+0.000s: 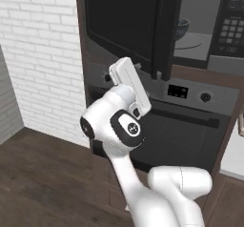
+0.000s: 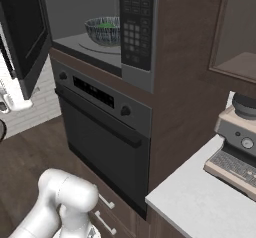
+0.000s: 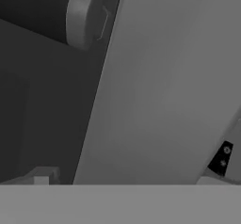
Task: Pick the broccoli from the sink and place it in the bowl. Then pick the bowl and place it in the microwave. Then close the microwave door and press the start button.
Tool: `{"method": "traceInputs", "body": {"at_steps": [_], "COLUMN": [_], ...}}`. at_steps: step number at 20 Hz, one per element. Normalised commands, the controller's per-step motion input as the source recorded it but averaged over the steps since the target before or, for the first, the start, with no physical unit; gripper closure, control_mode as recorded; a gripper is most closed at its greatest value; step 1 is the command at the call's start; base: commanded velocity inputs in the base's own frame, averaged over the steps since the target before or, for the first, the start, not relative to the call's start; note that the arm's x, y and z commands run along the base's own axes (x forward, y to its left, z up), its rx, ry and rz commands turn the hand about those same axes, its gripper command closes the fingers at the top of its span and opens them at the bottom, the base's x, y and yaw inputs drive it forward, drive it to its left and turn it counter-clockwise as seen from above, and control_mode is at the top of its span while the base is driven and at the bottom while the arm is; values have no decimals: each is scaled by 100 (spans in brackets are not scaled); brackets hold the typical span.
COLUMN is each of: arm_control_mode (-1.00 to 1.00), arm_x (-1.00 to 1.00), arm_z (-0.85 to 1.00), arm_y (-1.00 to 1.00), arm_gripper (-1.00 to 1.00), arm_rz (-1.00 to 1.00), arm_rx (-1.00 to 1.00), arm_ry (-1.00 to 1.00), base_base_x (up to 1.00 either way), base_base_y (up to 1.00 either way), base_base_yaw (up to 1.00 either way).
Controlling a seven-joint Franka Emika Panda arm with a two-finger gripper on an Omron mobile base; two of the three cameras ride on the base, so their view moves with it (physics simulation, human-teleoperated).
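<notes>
A: What is standing largest around the pincer?

B: The brown cabinet column (image 2: 185,72) is rising just ahead of it, carrying the microwave (image 2: 135,27) above and the black oven (image 2: 107,132) below. The microwave door (image 1: 126,21) is hanging swung out, directly above the gripper (image 1: 136,67), and the door's lower edge is sitting just over the white hand.

A: How much room is the hand getting there?

B: Little upward, since the door edge is crowding it. Forward, the oven's control strip is lying close. Behind and to the left of the pincer the white brick wall (image 1: 43,54) is running back to a corner, and the wooden floor (image 1: 43,183) below is lying open, so that side is offering the most space.

A: And the pincer itself?

B: Its fingers are standing spread wide, gripping nothing. In the hand view a flat grey panel and a dark surface with a rounded grey edge are sitting very near; I cannot tell exactly which parts they are.

A: Where are the task's things?

B: The bowl (image 2: 103,29) is resting on the turntable inside the microwave cavity, up and to the right of the pincer, beyond the door. The broccoli (image 2: 106,25) is showing as a green patch inside the bowl. The keypad is sitting right of the cavity.

A: Anything farther off?

B: A coffee machine (image 2: 237,142) is standing on the pale counter (image 2: 200,202), well to the right of the pincer.
</notes>
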Motion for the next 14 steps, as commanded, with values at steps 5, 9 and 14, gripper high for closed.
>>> {"method": "traceInputs", "body": {"at_steps": [5,9,14], "arm_control_mode": [-100,-100,-100], "arm_x": [0,0,0], "arm_z": [70,73,86], "arm_y": [-35,-16,-18], "arm_gripper": [-100,-100,-100], "arm_rz": [-12,-15,-16], "arm_rx": [7,8,6], "arm_ry": [10,13,11], "base_base_x": [0,0,0], "base_base_y": [0,0,0], "base_base_yaw": [0,0,0]}}
